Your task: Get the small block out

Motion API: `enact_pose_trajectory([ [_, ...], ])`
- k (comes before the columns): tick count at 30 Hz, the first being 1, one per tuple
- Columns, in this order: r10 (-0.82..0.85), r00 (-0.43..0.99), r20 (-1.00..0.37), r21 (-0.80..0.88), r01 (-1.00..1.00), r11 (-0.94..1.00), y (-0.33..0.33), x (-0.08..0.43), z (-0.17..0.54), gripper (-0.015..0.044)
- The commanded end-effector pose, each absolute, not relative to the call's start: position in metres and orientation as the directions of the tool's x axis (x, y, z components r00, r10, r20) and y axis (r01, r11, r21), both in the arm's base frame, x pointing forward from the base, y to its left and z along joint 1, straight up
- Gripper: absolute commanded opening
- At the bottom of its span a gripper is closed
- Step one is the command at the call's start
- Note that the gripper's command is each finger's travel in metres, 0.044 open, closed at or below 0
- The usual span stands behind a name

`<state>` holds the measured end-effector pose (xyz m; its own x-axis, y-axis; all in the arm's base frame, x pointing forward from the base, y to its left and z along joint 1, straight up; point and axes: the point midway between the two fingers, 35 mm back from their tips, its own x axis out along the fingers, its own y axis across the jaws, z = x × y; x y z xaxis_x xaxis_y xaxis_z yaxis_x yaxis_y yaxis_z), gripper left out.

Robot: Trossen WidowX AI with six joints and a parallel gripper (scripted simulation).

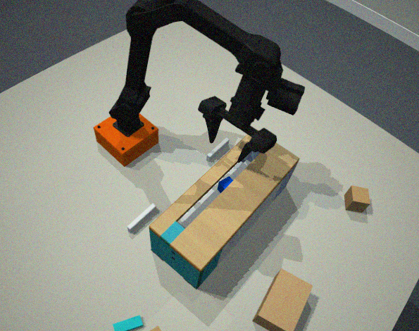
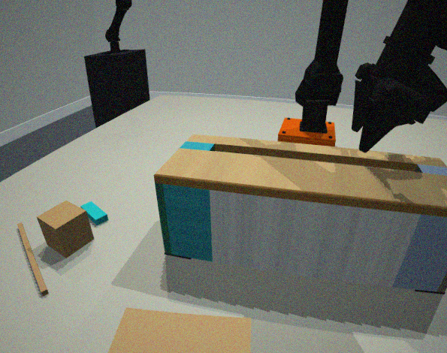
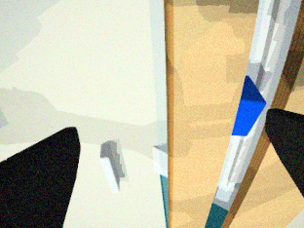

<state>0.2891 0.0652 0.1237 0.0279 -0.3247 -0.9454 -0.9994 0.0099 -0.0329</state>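
- The gripper (image 1: 225, 151) (image 2: 359, 141) (image 3: 174, 129) is spread wide with nothing between its fingers, above the far right part of the box (image 1: 202, 246) (image 2: 253, 231) (image 3: 195, 97) in the top view.
- One finger is over the slot in the lid; the other is out beyond the box's left side, above the table (image 1: 60, 213) (image 2: 132, 152) (image 3: 97, 63).
- The block (image 1: 224, 184) (image 3: 249, 112), blue, is inside the box, seen through the slot between the two ends; the exterior view does not show it.
- The box stands upright, teal at the near left end and pale blue at the far right.
- Two white bars (image 1: 141, 217) (image 1: 218, 148) lie left of the box.
- The arm's orange base (image 1: 124, 156) (image 2: 285, 133) stands farther left.
- A wooden cube (image 1: 357, 198) sits right of the box, and a wooden slab (image 1: 284, 298) (image 2: 181, 330) lies near right.
- A teal piece (image 1: 128, 323) (image 2: 94, 212) lies at the near left.
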Motion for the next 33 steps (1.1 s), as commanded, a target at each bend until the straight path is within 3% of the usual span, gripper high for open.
enact_pose_trajectory([
  [1, -0.332, 0.024, -0.943, -0.028, -1.000, 0.006, 0.064, 0.289, 0.115, 0.0400],
  [33, -0.332, 0.024, -0.943, -0.028, -1.000, 0.006, 0.060, 0.289, 0.064, 0.0400],
])
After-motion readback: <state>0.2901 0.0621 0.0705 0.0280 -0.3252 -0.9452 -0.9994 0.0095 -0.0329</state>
